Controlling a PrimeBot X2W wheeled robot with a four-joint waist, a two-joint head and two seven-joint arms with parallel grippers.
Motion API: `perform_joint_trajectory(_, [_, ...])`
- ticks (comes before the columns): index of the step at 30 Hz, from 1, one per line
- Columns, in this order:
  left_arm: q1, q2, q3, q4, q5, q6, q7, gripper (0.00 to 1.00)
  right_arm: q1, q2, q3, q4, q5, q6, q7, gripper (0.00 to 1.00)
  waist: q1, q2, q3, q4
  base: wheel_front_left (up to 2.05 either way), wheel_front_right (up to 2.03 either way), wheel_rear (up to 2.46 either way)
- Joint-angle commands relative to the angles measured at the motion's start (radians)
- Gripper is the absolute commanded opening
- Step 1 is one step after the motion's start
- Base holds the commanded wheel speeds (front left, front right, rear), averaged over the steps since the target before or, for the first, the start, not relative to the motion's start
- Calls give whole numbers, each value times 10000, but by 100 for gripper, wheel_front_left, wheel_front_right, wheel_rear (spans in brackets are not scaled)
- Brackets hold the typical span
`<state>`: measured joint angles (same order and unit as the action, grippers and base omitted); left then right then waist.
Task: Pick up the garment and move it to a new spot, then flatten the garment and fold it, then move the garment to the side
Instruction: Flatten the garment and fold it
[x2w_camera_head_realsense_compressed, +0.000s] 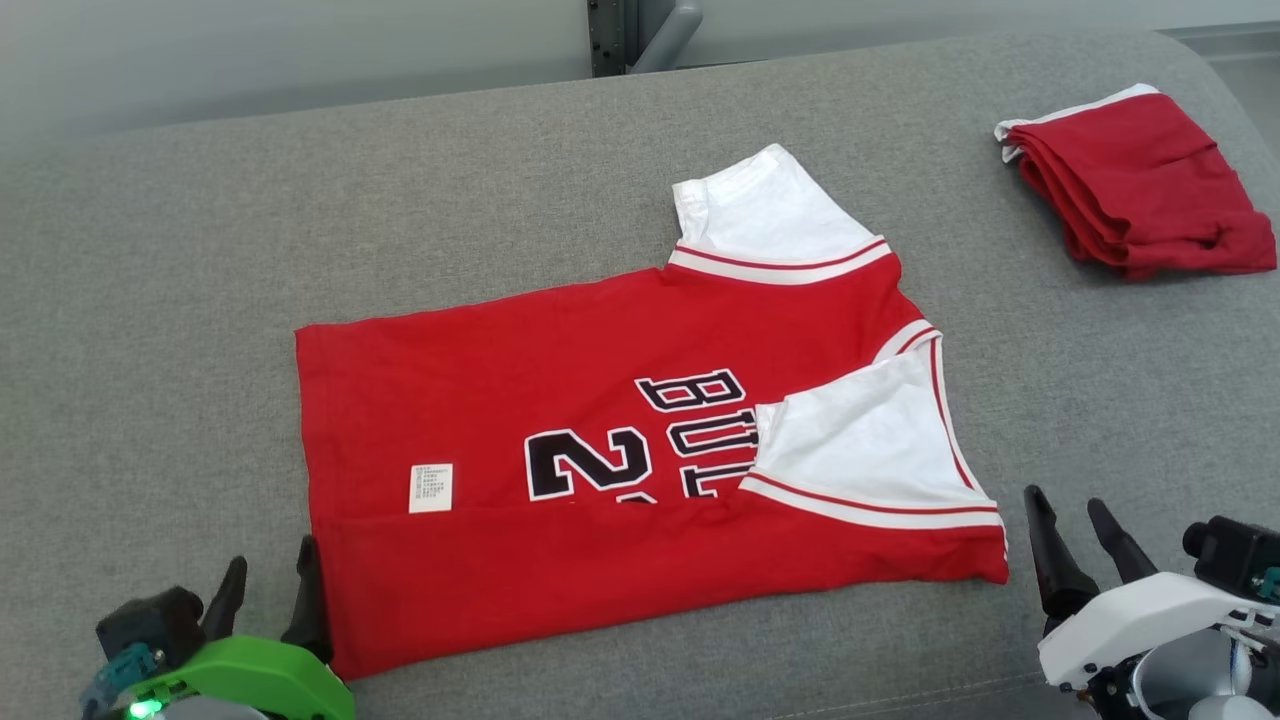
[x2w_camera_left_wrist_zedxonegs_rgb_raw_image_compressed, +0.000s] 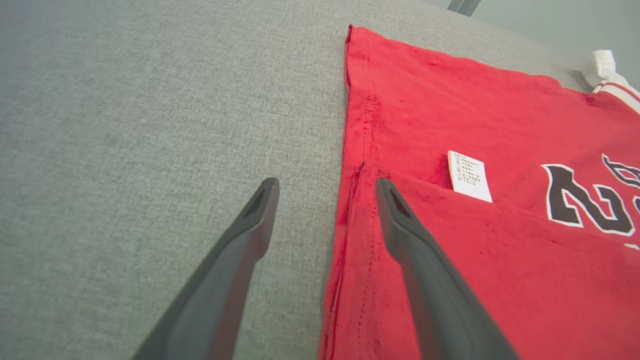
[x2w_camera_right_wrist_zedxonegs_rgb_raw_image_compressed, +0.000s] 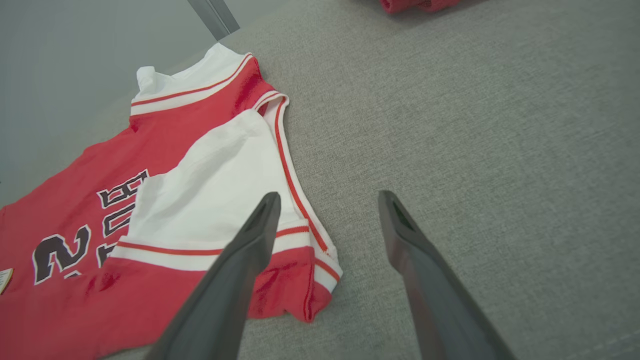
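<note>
Showing "BUL" and "2", red jersey (x2w_camera_head_realsense_compressed: 500, 400) half-folded; tag (x2w_camera_head_realsense_compressed: 430, 488) illegible; left gripper (x2w_camera_head_realsense_compressed: 272, 555), right gripper (x2w_camera_head_realsense_compressed: 1062, 497) spread, empty

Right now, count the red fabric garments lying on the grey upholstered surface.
2. A red-and-white basketball jersey lies spread at centre, its near edge folded over; a folded red cloth bundle sits far right. The bundle may hold more pieces.

Jersey (x2w_camera_head_realsense_compressed: 480, 400) smooth knit cloth; surface (x2w_camera_head_realsense_compressed: 150, 300) coarse matt grey weave.
</note>
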<state>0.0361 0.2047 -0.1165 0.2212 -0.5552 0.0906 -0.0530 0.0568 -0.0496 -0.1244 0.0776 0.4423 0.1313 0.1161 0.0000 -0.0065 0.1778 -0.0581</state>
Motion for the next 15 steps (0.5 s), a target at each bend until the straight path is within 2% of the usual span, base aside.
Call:
perform_joint_trajectory(1, [-455, 274, -18, -53, 118, -114, 118, 100, -170, -17, -120, -272, -155, -12, -44, 100, 0, 65, 61, -104, 0, 0, 0])
perform_joint_trajectory(7, [-1945, 918, -241, 53, 508, -190, 865, 100, -655, -17, -106, -994, -711, -10, 88, 100, 0, 65, 362, -286, 0, 0, 0])
perform_joint_trajectory(15, [-4022, 1364, -579, 1005, 850, -338, 1879, 100, -1500, -15, 609, -1327, -972, -10, 258, 100, 0, 65, 1204, -584, 0, 0, 0])
